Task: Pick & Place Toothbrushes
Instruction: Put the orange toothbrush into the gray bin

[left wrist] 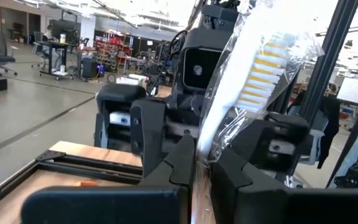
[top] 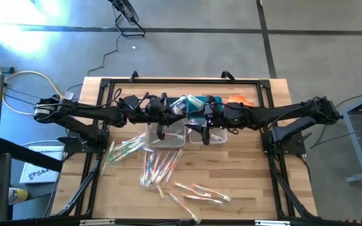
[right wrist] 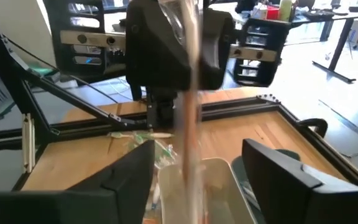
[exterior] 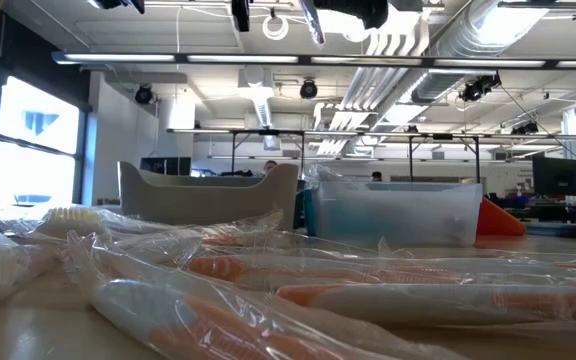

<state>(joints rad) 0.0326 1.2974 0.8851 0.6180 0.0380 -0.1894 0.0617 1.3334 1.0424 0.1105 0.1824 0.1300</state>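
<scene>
- Both dark arms meet over the far middle of the pale wooden table, above two small rectangular bins.
- The left gripper has its fingers pinched narrow on a clear-wrapped toothbrush with an orange-and-white handle and yellow-and-white bristles, which stands upright with the head at the top.
- The right gripper faces the left one; its two dark fingers stand wide apart on either side of the held brush's wrapped handle, not touching it.
- Directly below the grippers sits the clear plastic bin; just beside it, toward the right arm, is a second clear bin.
- An orange cloth lies at the far edge of the table, behind the second bin.
- Many other wrapped toothbrushes lie scattered loose on the near half of the table, in several small clusters with green, pink-red and whitish handles.
- In the low view, wrapped toothbrushes fill the foreground, with the bins behind them.
</scene>
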